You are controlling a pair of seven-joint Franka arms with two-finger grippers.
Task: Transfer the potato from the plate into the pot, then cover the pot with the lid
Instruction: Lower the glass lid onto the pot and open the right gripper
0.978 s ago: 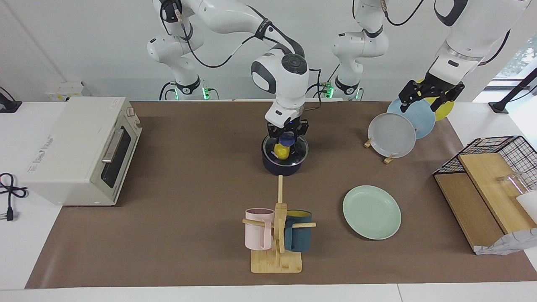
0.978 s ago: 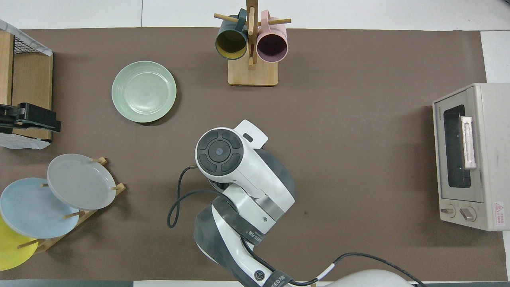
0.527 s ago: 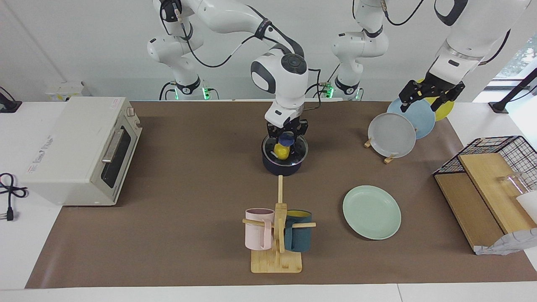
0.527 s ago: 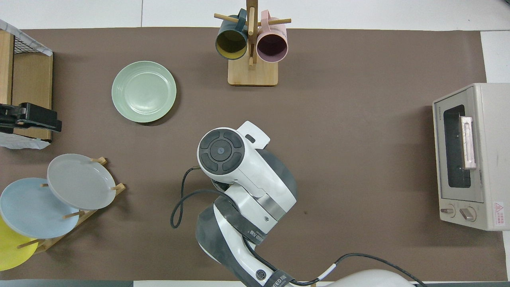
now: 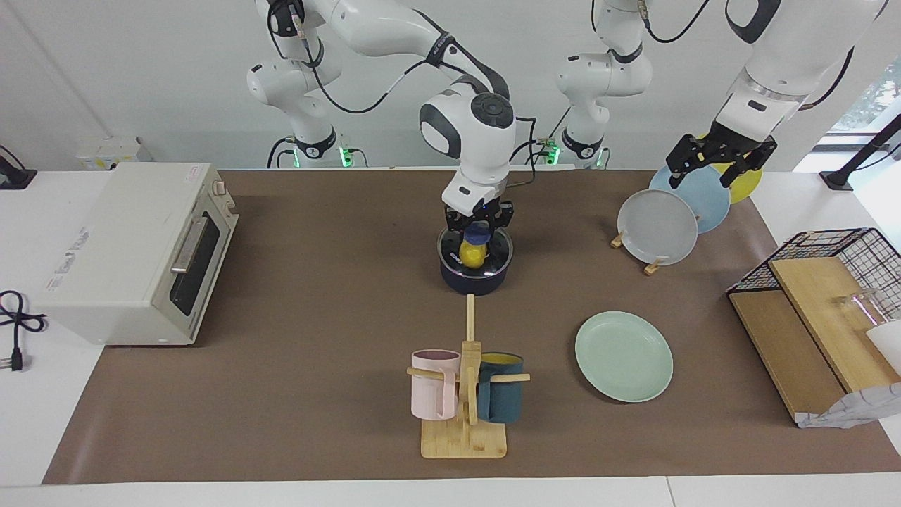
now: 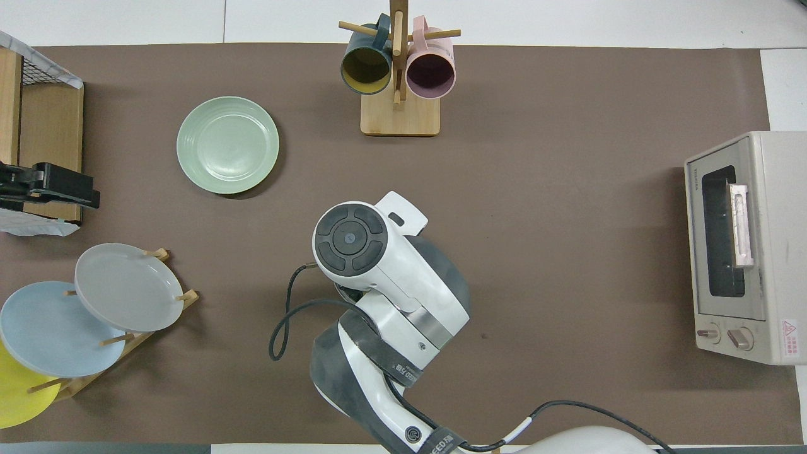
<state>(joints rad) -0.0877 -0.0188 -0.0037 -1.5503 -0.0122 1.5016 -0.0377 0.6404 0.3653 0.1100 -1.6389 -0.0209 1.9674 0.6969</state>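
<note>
The right end effector (image 5: 479, 224), clenched on the lid (image 5: 475, 252), seats it on the pot (image 5: 473, 280); release comes next.

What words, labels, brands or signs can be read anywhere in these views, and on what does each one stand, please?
"EED": the legible fragment of white print on the black band of the right arm; the rest is cut off.
Toaster oven: small brand mark above the door, too small to read.
Toaster oven: red warning-triangle sticker by the knobs, text too small to read.
Toaster oven top: faint printed label, blurred and unreadable.
</note>
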